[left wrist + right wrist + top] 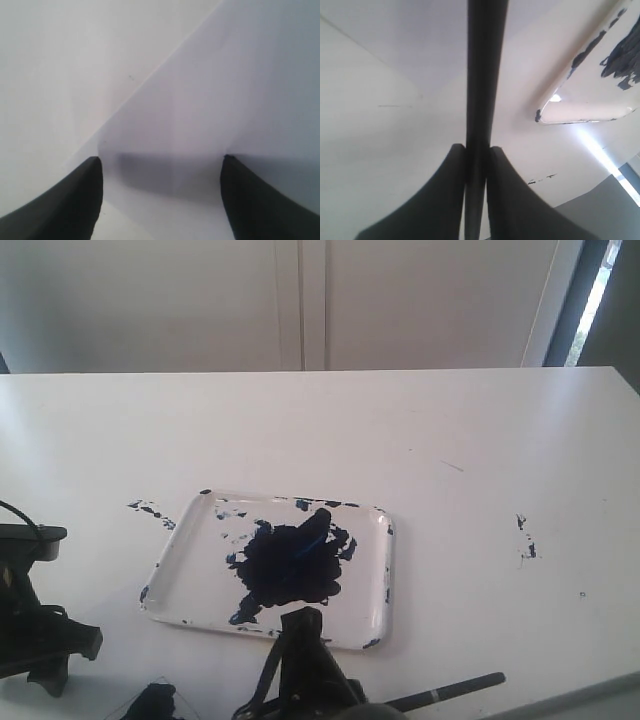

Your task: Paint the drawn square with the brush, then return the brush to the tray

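Note:
The white tray [375,570], with a big dark blue-black blotch, lies mid-table; one corner of it [555,102] shows in the right wrist view. My right gripper [476,146] is shut on the black brush [485,75]. Its shaft runs up out of that frame, so the tip is hidden. In the exterior view the brush [455,689] sticks out to the right from under my right arm [305,665], just in front of the tray. The drawn square [150,702], blotched dark blue, sits at the bottom edge, partly cut off. My left gripper [160,157] hangs open over white paper.
Dark blue paint specks mark the table left of the tray [150,510] and far to the right [524,535]. My left arm [35,635] stands at the left edge. The grey link of my right arm lies close to the brush's end.

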Available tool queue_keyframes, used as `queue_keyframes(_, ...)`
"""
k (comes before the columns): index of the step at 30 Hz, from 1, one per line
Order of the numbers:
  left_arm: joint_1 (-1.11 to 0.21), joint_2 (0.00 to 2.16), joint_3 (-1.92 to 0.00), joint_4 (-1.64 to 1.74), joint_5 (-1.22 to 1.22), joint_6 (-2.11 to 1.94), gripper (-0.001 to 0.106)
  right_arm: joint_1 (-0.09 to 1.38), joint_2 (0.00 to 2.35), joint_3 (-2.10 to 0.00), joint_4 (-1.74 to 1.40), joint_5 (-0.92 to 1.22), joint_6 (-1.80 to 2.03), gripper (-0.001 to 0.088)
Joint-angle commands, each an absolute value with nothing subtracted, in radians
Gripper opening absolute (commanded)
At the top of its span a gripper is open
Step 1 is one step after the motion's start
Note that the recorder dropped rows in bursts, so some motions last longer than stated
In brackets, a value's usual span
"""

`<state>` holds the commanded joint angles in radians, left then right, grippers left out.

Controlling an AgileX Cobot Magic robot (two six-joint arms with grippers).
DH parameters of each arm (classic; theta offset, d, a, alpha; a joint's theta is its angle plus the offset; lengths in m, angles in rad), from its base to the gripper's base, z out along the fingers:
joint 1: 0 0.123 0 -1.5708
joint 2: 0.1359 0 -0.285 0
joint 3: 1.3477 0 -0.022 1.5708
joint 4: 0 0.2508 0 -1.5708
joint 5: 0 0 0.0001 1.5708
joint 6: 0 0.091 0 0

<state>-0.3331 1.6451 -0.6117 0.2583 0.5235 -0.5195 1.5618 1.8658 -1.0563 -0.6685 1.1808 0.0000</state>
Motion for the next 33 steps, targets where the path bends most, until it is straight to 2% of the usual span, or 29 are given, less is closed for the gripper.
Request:
queue_keyframes(19,-0.333,1.645,-0.612,0.258,0.526,-0.52,0.07,1.464,1.866,-1.056,-0.724,1.205,0.0,0.0)
queue_keyframes(33,-0.333,1.645,-0.612,0.258,0.524,-0.52,0.07,1.454,1.866,-1.056,-0.752,1.097,0.007,0.0)
